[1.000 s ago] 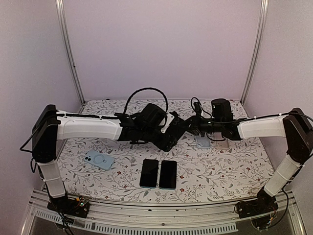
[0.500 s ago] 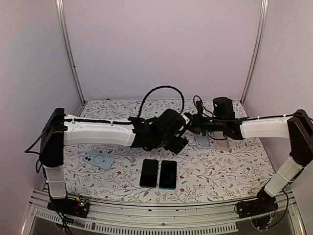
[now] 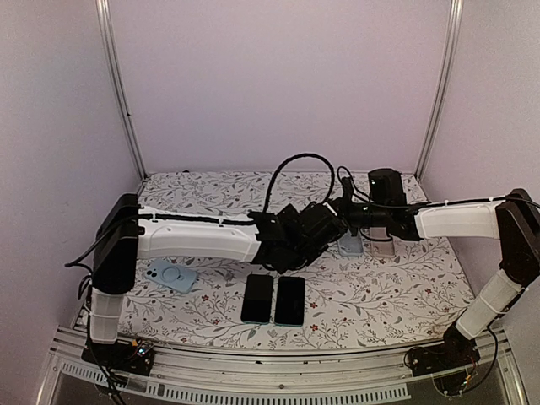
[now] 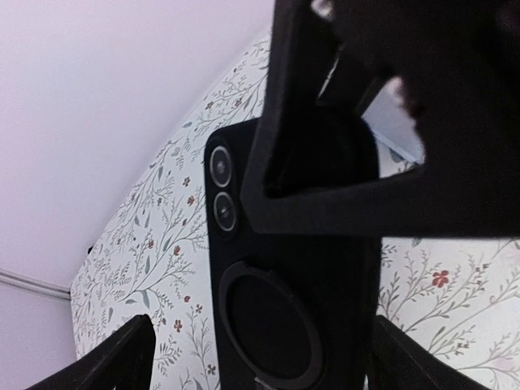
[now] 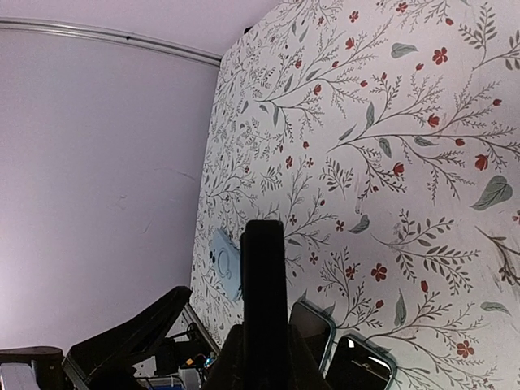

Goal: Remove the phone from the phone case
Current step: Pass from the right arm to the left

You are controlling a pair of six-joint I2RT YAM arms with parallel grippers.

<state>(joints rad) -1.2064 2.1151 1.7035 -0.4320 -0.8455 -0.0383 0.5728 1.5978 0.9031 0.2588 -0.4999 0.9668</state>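
A black cased phone point(image 4: 292, 284) with two camera lenses and a round ring on its back is held upright above the table's middle. It shows edge-on in the right wrist view point(image 5: 264, 268). My right gripper point(image 5: 264, 335) is shut on its upper end and reaches in from the right point(image 3: 340, 216). My left gripper point(image 3: 323, 229) reaches in from the left. Its fingers point(image 4: 122, 357) stand apart on either side of the phone, with a gap at the left edge. The right gripper's black body covers the phone's upper part in the left wrist view.
Two dark phones point(image 3: 257, 297) point(image 3: 289, 299) lie face up near the front middle. A light blue case point(image 3: 171, 275) lies at the left. A pale phone or case point(image 3: 350, 245) and another point(image 3: 381, 246) lie under the right arm. The table has a floral cloth point(image 3: 405, 287).
My left arm has swung right and its gripper has come up to the phone held by the right gripper. The right arm has hardly moved.
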